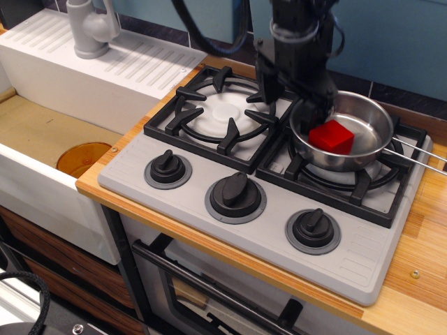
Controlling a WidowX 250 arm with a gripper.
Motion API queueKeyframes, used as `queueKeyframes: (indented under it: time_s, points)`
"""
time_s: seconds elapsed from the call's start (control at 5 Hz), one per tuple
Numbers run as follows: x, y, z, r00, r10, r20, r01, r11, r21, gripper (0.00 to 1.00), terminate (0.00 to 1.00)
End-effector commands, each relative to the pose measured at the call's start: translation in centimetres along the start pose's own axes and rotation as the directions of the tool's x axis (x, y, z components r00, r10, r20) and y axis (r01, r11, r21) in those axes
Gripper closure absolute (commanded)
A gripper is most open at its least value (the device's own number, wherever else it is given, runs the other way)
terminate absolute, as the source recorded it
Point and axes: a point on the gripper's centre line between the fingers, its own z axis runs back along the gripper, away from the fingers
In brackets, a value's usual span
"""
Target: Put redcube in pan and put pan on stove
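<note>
The shiny steel pan [368, 123] sits on the right burner grate of the grey stove [137, 177], with its wire-loop handle [422, 155] pointing right. The redcube [332, 137] lies inside the pan, left of centre. My black gripper [293, 102] comes down from above at the pan's left rim. Its jaws stand apart. One finger [268, 85] is outside the rim over the gap between the burners. The other finger reaches inside the pan just behind the redcube. It holds nothing that I can see.
The left burner grate [222, 112] is bare. Three black knobs [236, 195] line the stove front. A white sink [49, 132] with a grey tap [89, 28] lies to the left. A wooden counter edge [419, 272] borders the stove.
</note>
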Motion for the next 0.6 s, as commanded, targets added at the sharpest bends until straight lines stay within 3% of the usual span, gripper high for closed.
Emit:
queueKeyframes:
  time_s: [0.0,0.2,0.4]
  points:
    - [0.55,-0.82,0.28,0.999,-0.005,0.049,0.005,1.000,-0.006,0.00,0.00]
    - [0.69,-1.23,0.19,1.000,0.012,0.025,-0.012,1.000,0.000,1.00,0.00]
    - [0.89,-1.26,0.49,1.000,0.013,0.015,-0.013,1.000,-0.003,1.00,0.00]
